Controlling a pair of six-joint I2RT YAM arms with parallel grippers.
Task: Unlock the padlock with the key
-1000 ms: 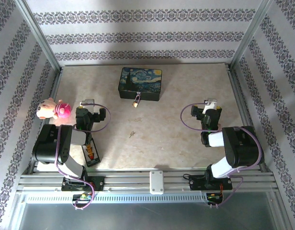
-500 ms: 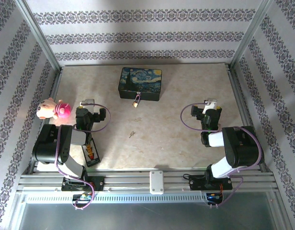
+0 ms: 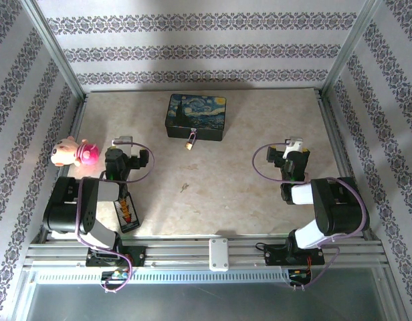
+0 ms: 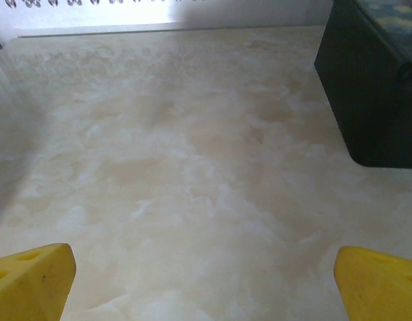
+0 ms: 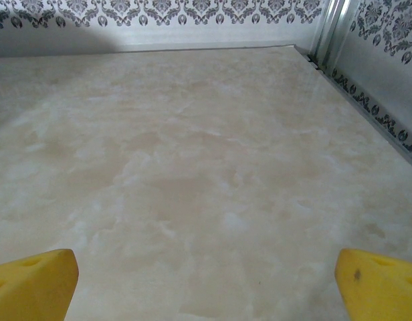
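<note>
The tiny brass padlock (image 3: 191,142) hangs at the front of the dark starry-night box (image 3: 196,116), at the table's back middle. A small key (image 3: 184,187) lies flat on the marble top, nearer the arms and a little left of centre. My left gripper (image 3: 122,152) sits low at the left, well short of the key. Its yellow fingertips (image 4: 32,281) stand wide apart over bare marble, so my left gripper (image 4: 206,287) is open, with the box's side (image 4: 380,87) ahead on its right. My right gripper (image 3: 293,155) rests at the right. My right gripper (image 5: 206,287) is open with nothing between its fingertips (image 5: 380,287).
A pink and cream plush toy (image 3: 73,152) lies by the left wall next to the left arm. A dark flat card with coloured marks (image 3: 128,215) lies near the left arm's base. Metal frame posts and patterned walls (image 5: 366,87) bound the table.
The left arm has shifted a touch to the left. The right arm, key, padlock and box are where they were.
</note>
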